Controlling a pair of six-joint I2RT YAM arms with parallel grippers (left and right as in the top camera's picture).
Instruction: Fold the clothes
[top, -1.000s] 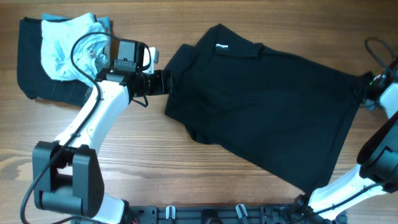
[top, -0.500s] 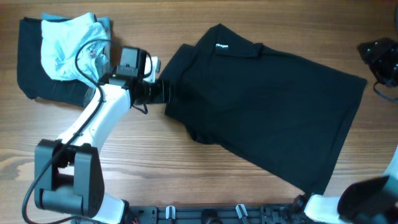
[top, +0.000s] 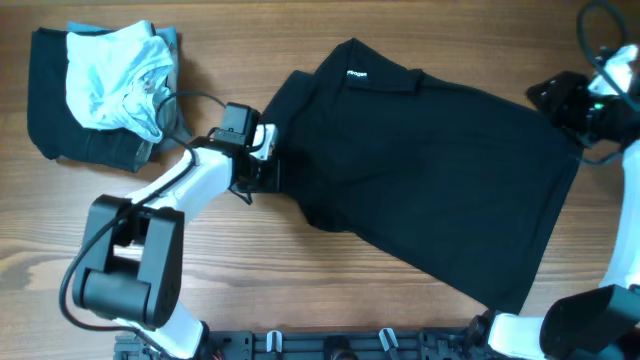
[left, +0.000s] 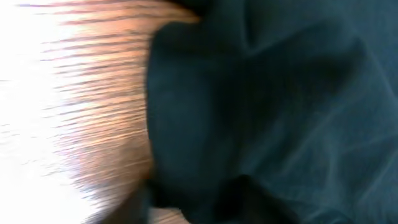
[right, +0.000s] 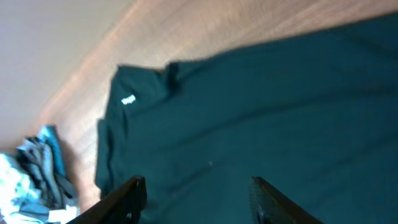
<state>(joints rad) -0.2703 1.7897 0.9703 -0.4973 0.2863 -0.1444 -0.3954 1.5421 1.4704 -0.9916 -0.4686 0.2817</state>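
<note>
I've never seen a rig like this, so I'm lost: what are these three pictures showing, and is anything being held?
Two robot arms work at a wooden table. One picture looks down from above; the other two come from a small camera on each wrist. A black polo shirt lies spread on the table; a pale blue garment sits on a dark cloth pile at upper left. The left gripper is at the shirt's sleeve edge; its blurred close-up shows only black cloth and wood, so a grip cannot be confirmed. The right gripper hangs over the shirt's other end, jaws apart, holding nothing.
</note>
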